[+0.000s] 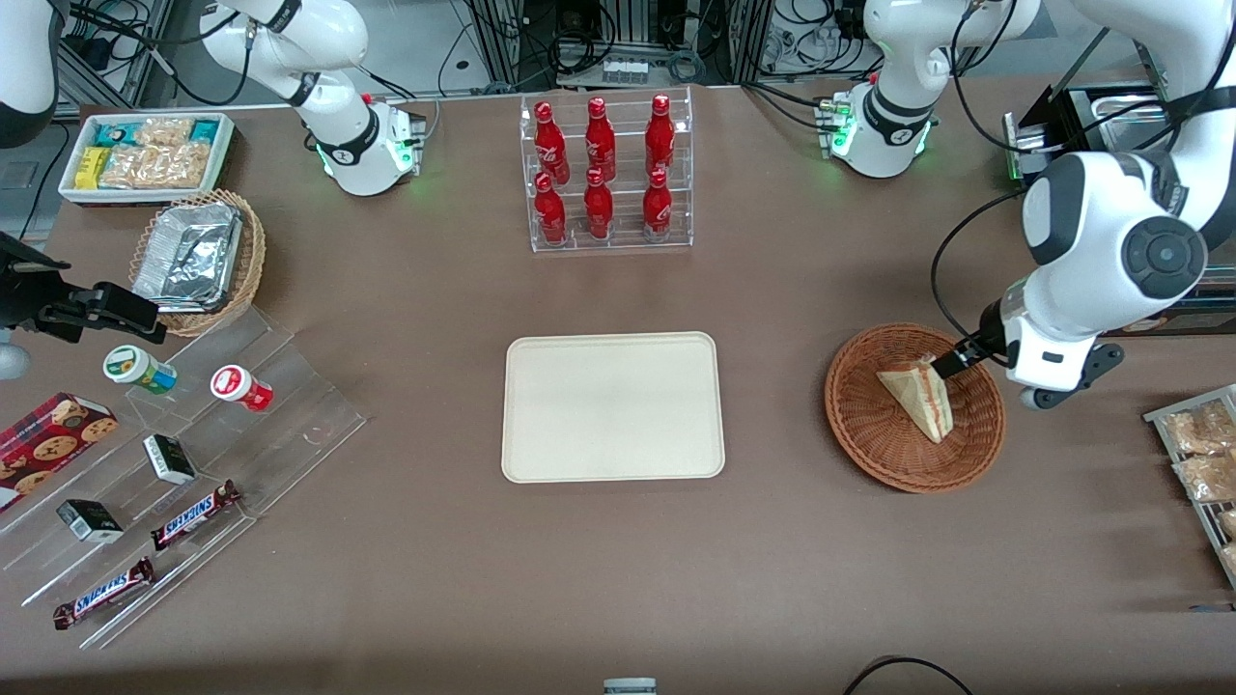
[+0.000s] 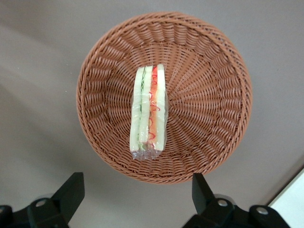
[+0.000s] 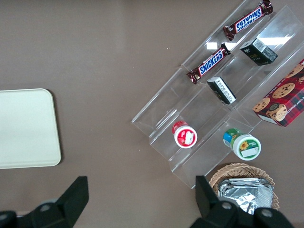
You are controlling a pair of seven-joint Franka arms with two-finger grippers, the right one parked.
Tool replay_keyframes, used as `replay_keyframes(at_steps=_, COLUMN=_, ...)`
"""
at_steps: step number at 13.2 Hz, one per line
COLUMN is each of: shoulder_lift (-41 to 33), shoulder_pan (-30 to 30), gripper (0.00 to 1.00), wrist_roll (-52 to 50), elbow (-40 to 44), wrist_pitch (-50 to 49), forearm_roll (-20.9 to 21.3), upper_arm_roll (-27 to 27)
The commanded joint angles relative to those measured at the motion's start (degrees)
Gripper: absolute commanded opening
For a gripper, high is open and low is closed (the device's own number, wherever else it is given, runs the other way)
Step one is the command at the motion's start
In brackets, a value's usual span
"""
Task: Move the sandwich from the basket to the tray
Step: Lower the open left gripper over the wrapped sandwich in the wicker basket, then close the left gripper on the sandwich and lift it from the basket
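While claw [image 2: 135,194] gapes, fingertips cropped, sandwich [image 2: 149,113] plastic-wrapped

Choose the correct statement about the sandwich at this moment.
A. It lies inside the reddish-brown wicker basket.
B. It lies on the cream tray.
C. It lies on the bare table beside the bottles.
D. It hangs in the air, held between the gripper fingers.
A: the sandwich rests in the reddish-brown wicker basket, the open gripper hovers above, and the cream tray holds nothing.
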Motion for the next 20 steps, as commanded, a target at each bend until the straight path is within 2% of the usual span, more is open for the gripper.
replay_keyframes(at_steps=1, shoulder_lift=1.66, shoulder_pan=-0.44, gripper=1.00, wrist_roll=-1.13, elbow=-1.19, wrist_pitch=3.08, forearm_roll=0.23, upper_arm_roll=-0.16)
replay_keyframes(at_steps=11, shoulder_lift=9.22, shoulder_pan=-0.35, gripper=1.00, wrist_roll=-0.86, elbow=-2.78, wrist_pitch=11.88, forearm_roll=0.32, upper_arm_roll=-0.25)
replay_keyframes(at_steps=16, shoulder_lift=12.13, shoulder_pan=0.09, gripper=1.00, wrist_roll=-0.69, elbow=-2.78, wrist_pitch=13.28, forearm_roll=0.41, upper_arm_roll=-0.25)
replay_keyframes(at_steps=17, shoulder_lift=12.91, shoulder_pan=0.09, gripper=0.98, wrist_roll=-0.69, elbow=-2.69, wrist_pitch=13.46, forearm_roll=0.49, upper_arm_roll=-0.16)
replay_keyframes(at_steps=18, shoulder_lift=13.27, shoulder_pan=0.17, gripper=0.87, wrist_roll=-0.69, elbow=-2.78, wrist_pitch=13.38, forearm_roll=1.19, upper_arm_roll=-0.16)
replay_keyframes(at_steps=20, shoulder_lift=13.45, shoulder_pan=0.09, gripper=0.41, wrist_roll=-0.69, elbow=-2.86, wrist_pitch=13.29, forearm_roll=1.64, upper_arm_roll=-0.07)
